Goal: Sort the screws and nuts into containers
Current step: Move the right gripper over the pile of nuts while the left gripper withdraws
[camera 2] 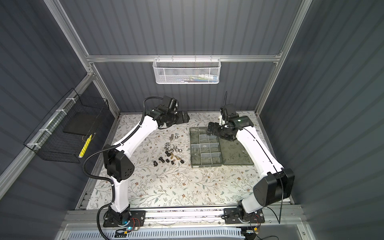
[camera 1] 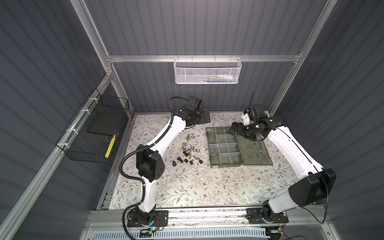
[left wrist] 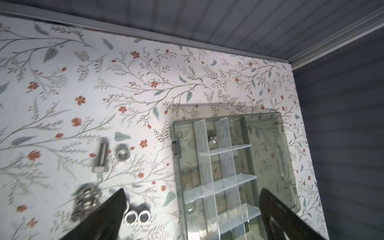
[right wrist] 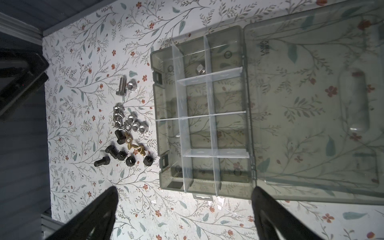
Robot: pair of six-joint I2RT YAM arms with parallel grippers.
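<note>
Jaws both spread, empty. Silver bolt (right wrist: 121,86) lies flat, shank parallel to organiser box (right wrist: 166,97) long side.

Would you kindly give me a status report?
Left gripper open, right gripper open, both empty. One silver piece in organiser box; other screws and nuts loose on table. No obstruction.

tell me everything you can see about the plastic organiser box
The organiser box is flat, translucent smoky grey-green plastic. It lies open on the floral table, with its hinged lid folded flat beside it. Clear dividers split it into small rectangular compartments. One silver hex piece sits in a compartment near one end; the rest look empty. Two latches line the edge facing the loose screws and nuts.
</note>
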